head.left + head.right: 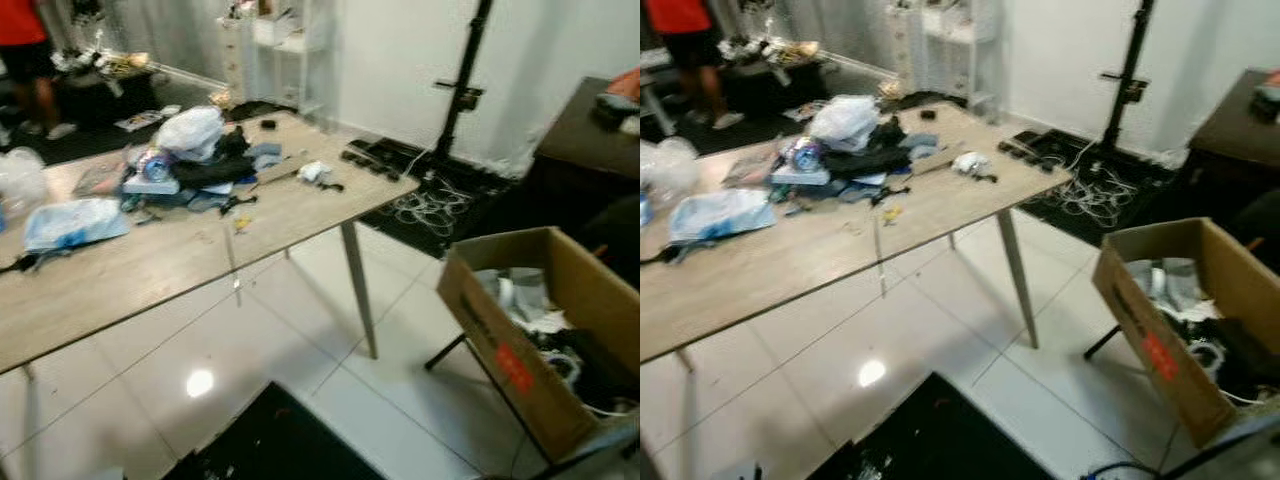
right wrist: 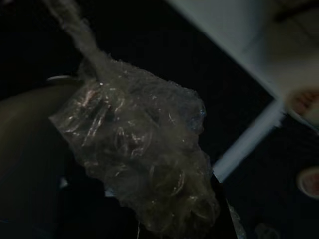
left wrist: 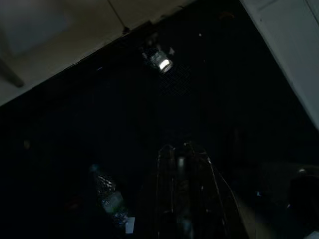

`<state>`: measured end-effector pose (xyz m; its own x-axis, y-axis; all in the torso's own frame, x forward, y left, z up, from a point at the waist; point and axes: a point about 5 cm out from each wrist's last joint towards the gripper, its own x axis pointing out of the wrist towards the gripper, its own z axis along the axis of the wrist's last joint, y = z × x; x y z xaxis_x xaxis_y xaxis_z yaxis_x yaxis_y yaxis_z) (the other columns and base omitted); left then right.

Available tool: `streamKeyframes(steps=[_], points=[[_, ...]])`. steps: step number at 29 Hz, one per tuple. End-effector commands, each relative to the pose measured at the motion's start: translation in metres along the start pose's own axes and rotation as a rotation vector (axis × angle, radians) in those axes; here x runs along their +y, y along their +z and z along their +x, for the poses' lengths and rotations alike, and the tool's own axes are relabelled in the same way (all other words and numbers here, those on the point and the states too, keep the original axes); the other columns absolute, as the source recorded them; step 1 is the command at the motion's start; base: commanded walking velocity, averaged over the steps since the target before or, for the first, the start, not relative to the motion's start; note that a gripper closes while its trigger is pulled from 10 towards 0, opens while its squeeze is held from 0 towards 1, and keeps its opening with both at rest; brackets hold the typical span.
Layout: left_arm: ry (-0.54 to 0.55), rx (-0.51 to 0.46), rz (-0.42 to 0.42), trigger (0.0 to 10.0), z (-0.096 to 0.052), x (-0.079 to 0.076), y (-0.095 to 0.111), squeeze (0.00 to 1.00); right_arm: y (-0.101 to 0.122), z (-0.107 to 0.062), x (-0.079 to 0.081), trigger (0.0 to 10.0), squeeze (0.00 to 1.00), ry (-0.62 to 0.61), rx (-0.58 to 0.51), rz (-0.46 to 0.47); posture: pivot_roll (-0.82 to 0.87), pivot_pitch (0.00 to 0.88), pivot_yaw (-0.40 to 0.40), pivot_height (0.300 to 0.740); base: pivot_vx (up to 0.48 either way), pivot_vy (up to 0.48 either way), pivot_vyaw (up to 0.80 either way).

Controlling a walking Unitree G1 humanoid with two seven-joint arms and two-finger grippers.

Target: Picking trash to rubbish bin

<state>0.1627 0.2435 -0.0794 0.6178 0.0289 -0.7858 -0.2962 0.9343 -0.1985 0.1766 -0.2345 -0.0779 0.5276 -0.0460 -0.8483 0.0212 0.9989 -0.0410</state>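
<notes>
Crumpled clear plastic bag (image 2: 144, 154) hanging close before the right wrist camera, a twisted tail running up and away from it, dark ground behind. Right gripper's fingers hidden behind the bag; grip on it cannot be told. No print legible on the plastic.

Cardboard box (image 1: 500, 345) serving as bin, at the robot's right on a dark stand, open top, partly filled with pale paper, plastic and dark scraps. Red label (image 1: 515, 368) on the near side wall, dark lettering beside it, both too blurred to read.

Left gripper (image 3: 182, 164) seen in its wrist view, very dark, the two black fingers close together with tips nearly meeting, nothing visible between them, pointing down over a black mat. Plastic bottle (image 3: 110, 200) lying on that mat, near the fingers but apart.

Wooden table (image 1: 150, 275) ahead and left, littered: white plastic bag (image 1: 188, 130), dark cloth, blue-and-clear wrapper (image 1: 75, 222), small crumpled white piece (image 1: 313, 172). White tiled floor (image 1: 250, 340) below. Person (image 1: 25, 55) in red top standing at far left. Black stand pole (image 1: 462, 80) and tangled white cables (image 1: 425, 205) by the wall.
</notes>
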Motion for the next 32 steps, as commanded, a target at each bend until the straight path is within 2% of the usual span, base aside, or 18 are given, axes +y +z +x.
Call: streamKeyframes(steps=[1, 6, 12, 32], points=[[0.035, 0.068, -0.015, 10.0, -0.005, 0.006, -0.019, 0.0, -0.017, -0.002, 0.0, 10.0, 0.0, -0.013, 0.057, 0.008, -0.11, 0.139, 0.042, 0.74, 0.0, 0.0, -0.77], [0.028, 0.079, -0.021, 10.0, -0.005, 0.002, -0.026, 0.0, -0.033, -0.005, -0.001, 10.0, 0.0, -0.03, 0.1, 0.013, -0.11, 0.144, 0.041, 0.74, 0.0, 0.0, -0.77], [0.023, 0.081, -0.018, 10.0, -0.004, -0.001, -0.026, 0.0, -0.039, -0.005, 0.0, 10.0, 0.0, -0.037, 0.119, 0.01, -0.11, 0.145, 0.042, 0.74, 0.0, 0.0, -0.77], [-0.005, 0.086, 0.005, 10.0, 0.0, -0.012, -0.023, 0.0, -0.032, -0.004, 0.002, 10.0, 0.0, -0.053, 0.099, 0.013, -0.11, 0.136, 0.048, 0.74, 0.0, 0.0, -0.77]])
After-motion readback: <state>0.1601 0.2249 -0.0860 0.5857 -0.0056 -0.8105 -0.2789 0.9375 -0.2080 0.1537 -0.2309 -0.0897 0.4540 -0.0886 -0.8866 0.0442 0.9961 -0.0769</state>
